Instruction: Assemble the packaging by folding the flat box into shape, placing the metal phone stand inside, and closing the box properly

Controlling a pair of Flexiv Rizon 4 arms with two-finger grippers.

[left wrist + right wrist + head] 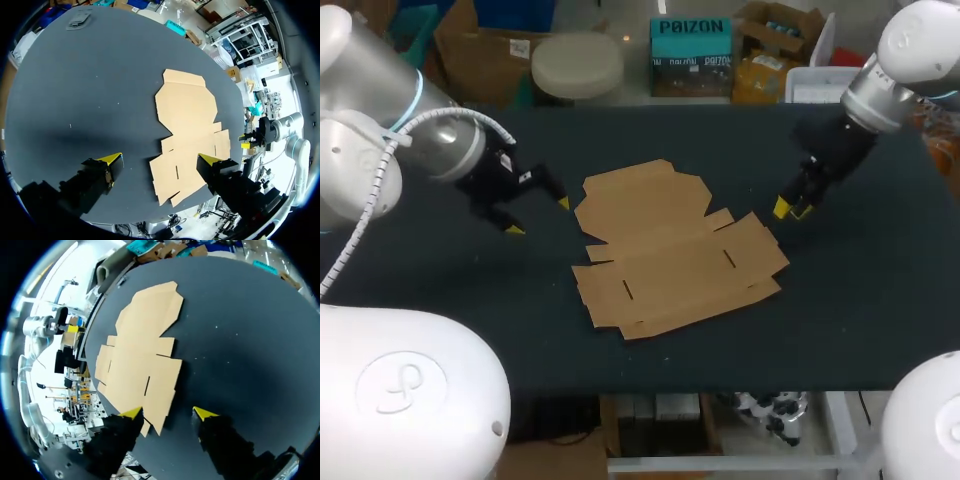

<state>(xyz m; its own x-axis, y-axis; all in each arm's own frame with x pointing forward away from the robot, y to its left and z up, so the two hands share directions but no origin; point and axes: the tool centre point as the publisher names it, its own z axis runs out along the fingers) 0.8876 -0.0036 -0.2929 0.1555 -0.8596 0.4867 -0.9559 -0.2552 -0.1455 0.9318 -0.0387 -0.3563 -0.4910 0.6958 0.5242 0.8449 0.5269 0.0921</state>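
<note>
While the flat cardboard box (670, 250) lies unfolded in the middle of the counter (880, 300), the left claw (538, 216) and right claw (790, 208) hover on either side of it, the left spread wide, the right partly open, and both empty.

You see a plain tan cardboard flat box (670, 250), marked only by thin dark slits. Around it the table (860, 300) is matte black. Left of the box, your left gripper (538, 216) is black with yellow tips; right of the box, the right gripper (791, 210) has the same colours. The left arm (430, 140) and right arm (910, 50) are white and silver-grey.
</note>
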